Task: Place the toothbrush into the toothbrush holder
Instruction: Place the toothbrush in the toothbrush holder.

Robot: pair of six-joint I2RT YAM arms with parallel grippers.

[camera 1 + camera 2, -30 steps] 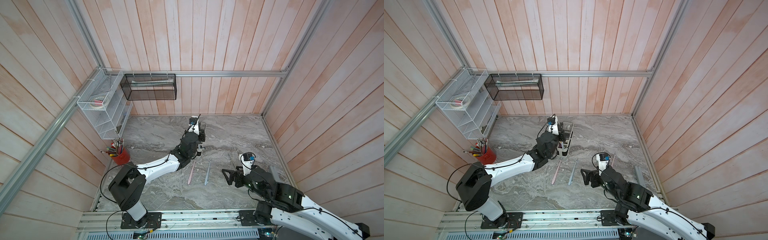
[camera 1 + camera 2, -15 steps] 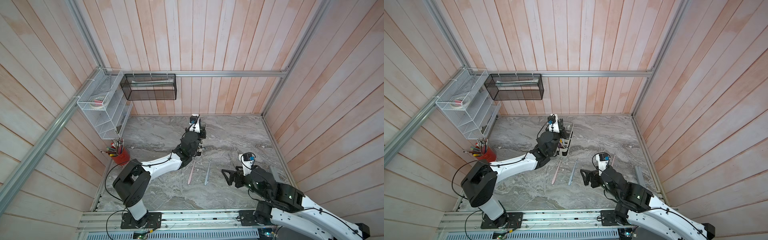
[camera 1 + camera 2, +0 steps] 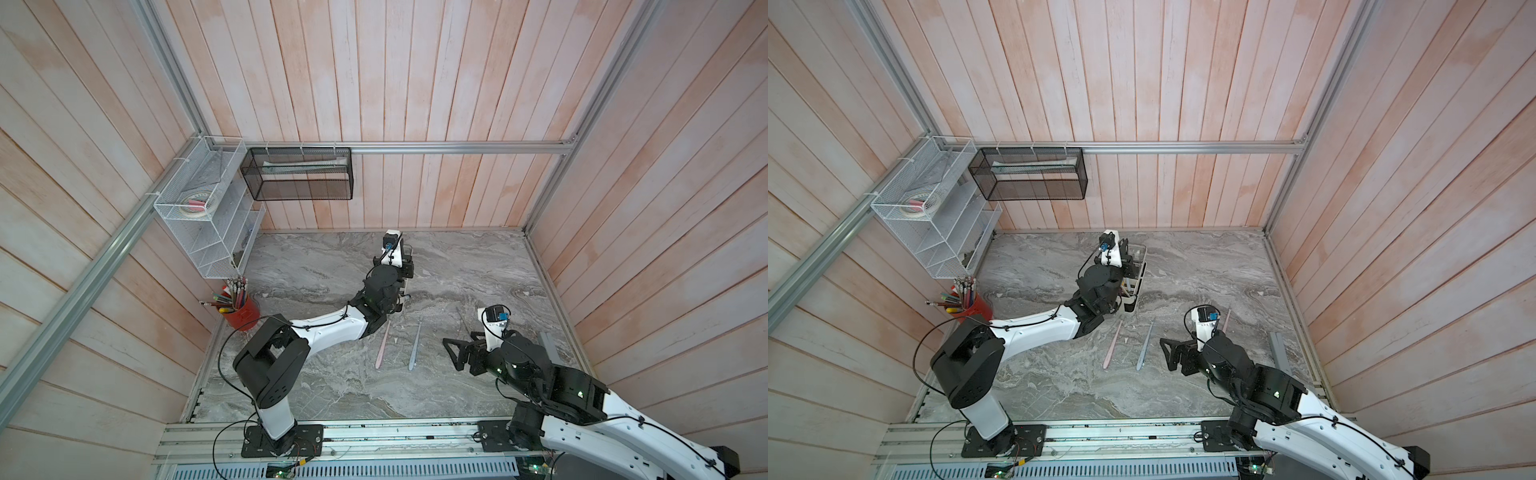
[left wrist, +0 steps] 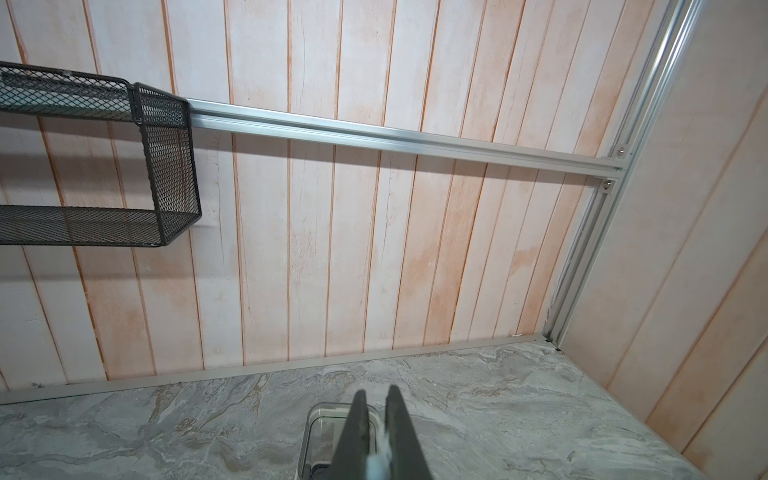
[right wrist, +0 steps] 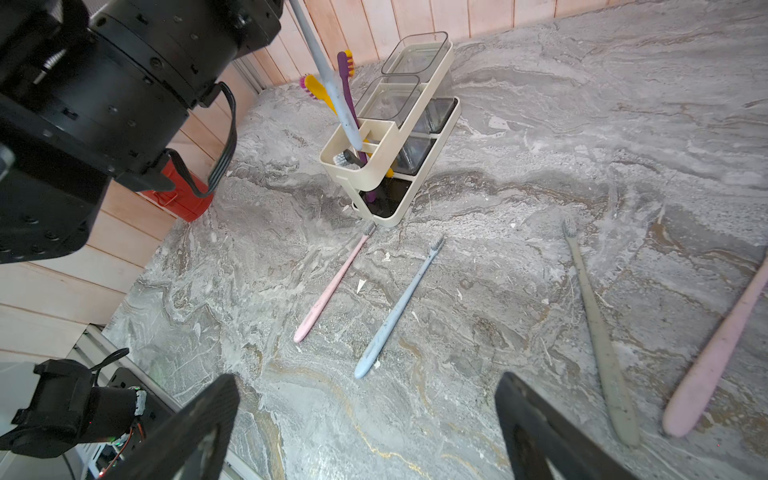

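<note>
Toothbrush (image 5: 331,89) between left gripper (image 4: 376,392) jaws, tip in holder (image 5: 357,174)

No text, label, brand, number or sign can be read in any view. The pale blue toothbrush (image 5: 395,309) lying on the surface (image 5: 540,124) carries faint marks near the end of its handle. They are too small to tell whether they are lettering.

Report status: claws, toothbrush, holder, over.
Left claw shut on blue-grey toothbrush, handle down inside toothbrush holder. Right claw open, empty. Purple toothbrush alongside, not blocking.
</note>
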